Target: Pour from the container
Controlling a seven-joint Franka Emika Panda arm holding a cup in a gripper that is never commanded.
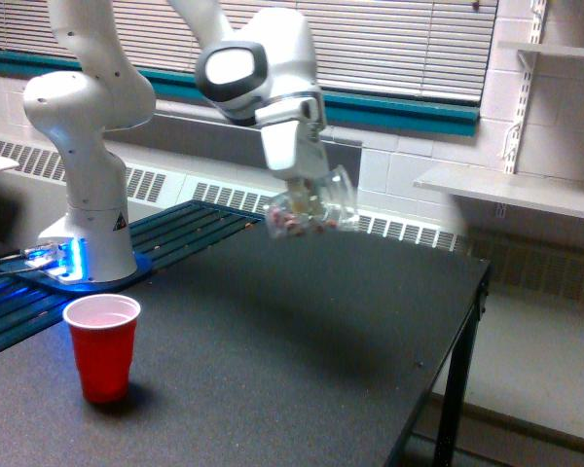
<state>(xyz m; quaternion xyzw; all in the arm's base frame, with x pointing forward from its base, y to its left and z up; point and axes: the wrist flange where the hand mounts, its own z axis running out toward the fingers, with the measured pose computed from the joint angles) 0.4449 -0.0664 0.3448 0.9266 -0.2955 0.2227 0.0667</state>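
Observation:
The clear rounded container [311, 208] hangs in the air above the middle of the black table [302, 341], tilted a little, with small pinkish-white pieces showing through its bottom. My gripper [304, 195] is shut on it; the fingers are mostly hidden behind the clear wall. A red plastic cup [102, 346] with a pale inside stands upright near the table's front corner on the exterior view's left, well below and to the left of the container.
The arm's white base [86, 195] stands on a glowing blue plate at the back left. A radiator grille [370, 222] runs along the wall behind the table. The table's edge [472, 321] drops off at the exterior view's right; white shelves [526, 190] hang beyond.

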